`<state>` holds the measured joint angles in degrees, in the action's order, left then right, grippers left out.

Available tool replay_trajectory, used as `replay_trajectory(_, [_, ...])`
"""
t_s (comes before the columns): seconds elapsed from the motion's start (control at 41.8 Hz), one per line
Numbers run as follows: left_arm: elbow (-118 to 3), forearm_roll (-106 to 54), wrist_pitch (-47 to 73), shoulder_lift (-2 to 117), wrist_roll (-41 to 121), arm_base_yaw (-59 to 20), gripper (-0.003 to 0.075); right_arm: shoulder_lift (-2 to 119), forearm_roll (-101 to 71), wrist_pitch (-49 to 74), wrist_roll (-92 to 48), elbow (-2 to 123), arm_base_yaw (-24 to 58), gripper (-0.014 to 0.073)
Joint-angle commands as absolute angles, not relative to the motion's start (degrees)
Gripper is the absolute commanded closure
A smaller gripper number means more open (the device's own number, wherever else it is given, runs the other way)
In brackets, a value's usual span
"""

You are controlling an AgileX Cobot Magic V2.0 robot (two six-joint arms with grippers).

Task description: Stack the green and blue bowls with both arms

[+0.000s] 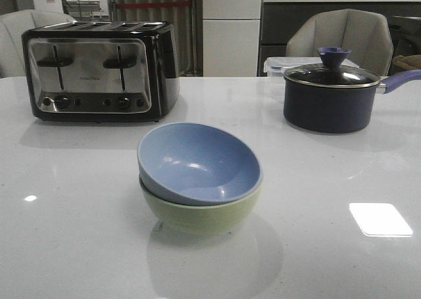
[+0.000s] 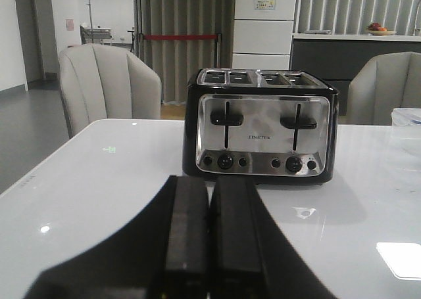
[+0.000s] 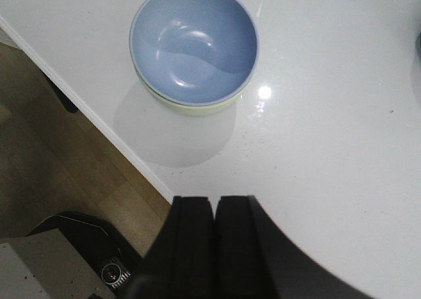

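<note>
While blue bowl (image 1: pixel 197 162) sits tilted in green bowl (image 1: pixel 197 215), left claw (image 2: pixel 209 246) together, right claw (image 3: pixel 215 246) together

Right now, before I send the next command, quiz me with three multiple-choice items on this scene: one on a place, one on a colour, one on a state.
1. Where does the blue bowl sit?
A. Inside the green bowl
B. On the toaster
C. In the saucepan

2. What colour is the saucepan's lid knob?
A. Red
B. Purple-blue
C. Yellow

3. How do the fingers of the left gripper and right gripper stand?
A. Both shut, holding nothing
B. Both wide open
C. Each clamped on a bowl

Answers:
1 A: the front view shows the blue bowl nested, tilted, in the green one.
2 B: the knob matches the handle.
3 A: each wrist view shows fingers pressed together, nothing between.
</note>
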<state>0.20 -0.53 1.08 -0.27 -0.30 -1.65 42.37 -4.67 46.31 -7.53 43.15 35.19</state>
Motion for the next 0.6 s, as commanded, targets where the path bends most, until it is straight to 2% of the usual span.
replay_trajectory(0.0, [0.45,-0.45,-3.73,-1.47,-0.90,-2.05,0.0627,42.11,-4.24,43.13,-8.17,44.83,35.15,0.0526])
replay_trajectory(0.263, [0.45,-0.45,-3.73,-1.47,-0.90,-2.05,0.0627,41.52,-4.15,42.81,-8.17,44.28,35.10,0.0526])
replay_trajectory(0.335, [0.45,-0.45,-3.73,-1.37,-0.90,-2.05,0.0627,39.72,-3.70,40.94,-8.27,42.32,32.94,0.0526])
replay_trajectory(0.574, [0.45,-0.45,-3.73,-1.37,-0.90,-2.09,0.0627,21.73,-3.70,18.60,-8.27,24.25,14.25,0.0526])
